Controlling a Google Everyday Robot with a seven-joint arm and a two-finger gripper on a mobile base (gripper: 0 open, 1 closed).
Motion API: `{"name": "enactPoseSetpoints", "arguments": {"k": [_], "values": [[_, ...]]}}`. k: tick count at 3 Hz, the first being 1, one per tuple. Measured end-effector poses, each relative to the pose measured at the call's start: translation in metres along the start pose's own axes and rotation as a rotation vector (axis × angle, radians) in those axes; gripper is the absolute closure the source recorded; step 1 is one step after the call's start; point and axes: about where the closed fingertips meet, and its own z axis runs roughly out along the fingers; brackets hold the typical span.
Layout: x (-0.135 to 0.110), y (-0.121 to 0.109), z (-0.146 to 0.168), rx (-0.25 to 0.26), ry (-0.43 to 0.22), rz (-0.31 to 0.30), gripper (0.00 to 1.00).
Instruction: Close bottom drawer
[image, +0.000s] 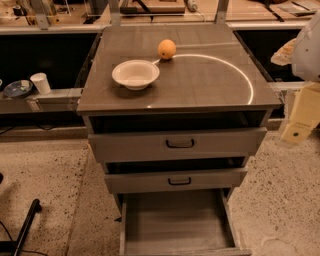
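Note:
The bottom drawer (175, 222) of the grey cabinet is pulled far out toward me. Its grey wood-grain interior is empty, and its front panel lies at the lower edge of the view, with the handle out of sight. Above it, the middle drawer (176, 180) and the top drawer (177, 144) are each pulled out slightly, and both show a small black bar handle. My gripper (301, 116), a cream and white part of the arm, hangs at the right edge. It is beside the cabinet at a height above its top and touches nothing.
On the cabinet top (210, 80) stand a white bowl (135, 74) and an orange (166, 49). A shelf on the left holds a white cup (40, 82) and a dark dish (17, 89). A black rod (25, 225) lies on the speckled floor at lower left.

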Motion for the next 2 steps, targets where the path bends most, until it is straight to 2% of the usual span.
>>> {"name": "enactPoseSetpoints", "arguments": {"k": [1,2], "values": [[0.000,0.000,0.000,0.000,-0.001,0.000,0.00],[0.012,0.003,0.014,-0.015,-0.061,0.031,0.00]]}}
